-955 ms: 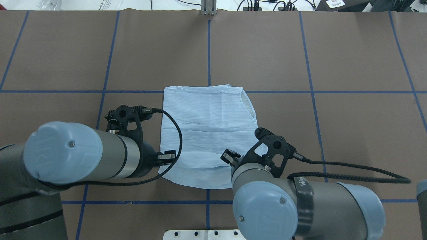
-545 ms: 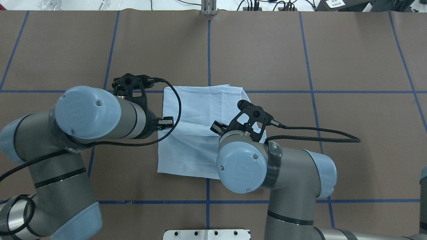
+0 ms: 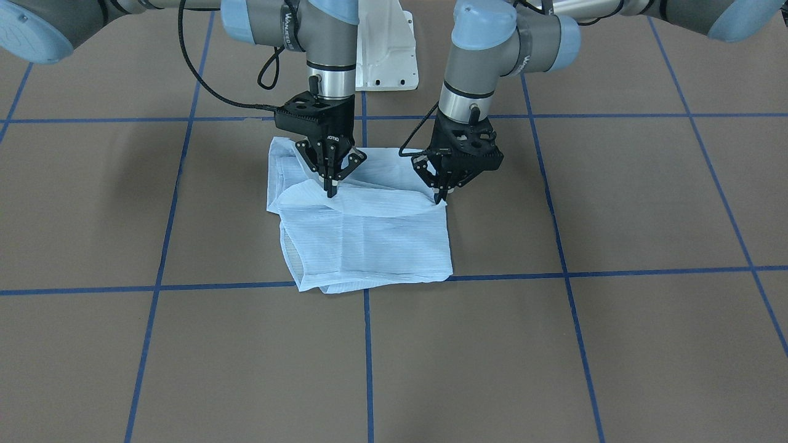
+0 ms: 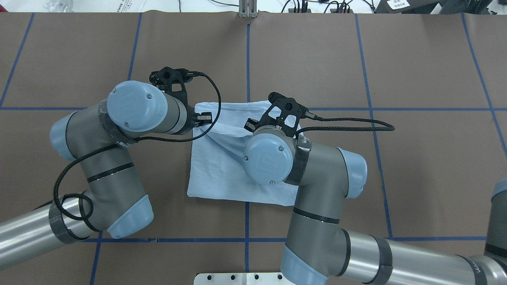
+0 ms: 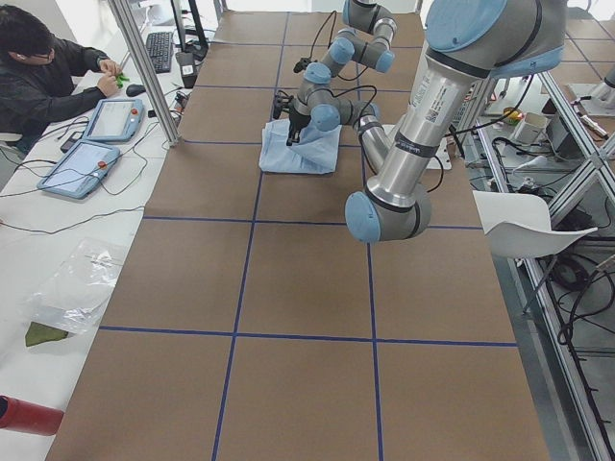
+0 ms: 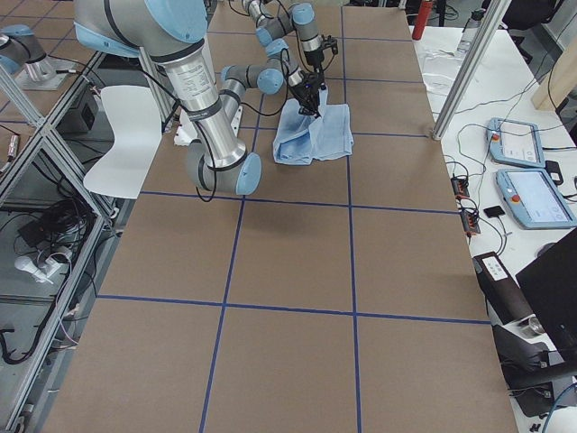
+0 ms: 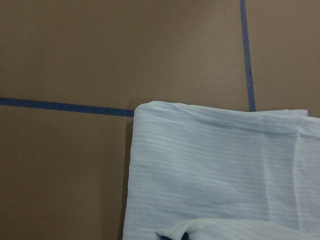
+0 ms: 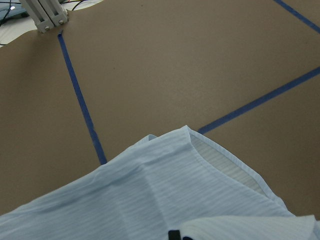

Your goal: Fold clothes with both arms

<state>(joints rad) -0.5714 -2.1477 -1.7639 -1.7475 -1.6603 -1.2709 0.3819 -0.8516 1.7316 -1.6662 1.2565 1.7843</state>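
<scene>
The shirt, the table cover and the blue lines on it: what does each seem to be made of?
Shirt: thin woven cloth, perhaps cotton or a blend; matte, with fine stripes and soft creases where it is folded.
Table cover: brown and matte, perhaps paper or a thin mat; it lies flat, without gloss.
Blue lines: probably adhesive tape; narrow strips with a visible join.

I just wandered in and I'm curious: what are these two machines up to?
The robot's left gripper and right gripper are folding a light blue striped shirt on a brown table. Each pinches one end of a flap, held over the shirt's middle. The fold is partway done; the rest lies flat.
</scene>
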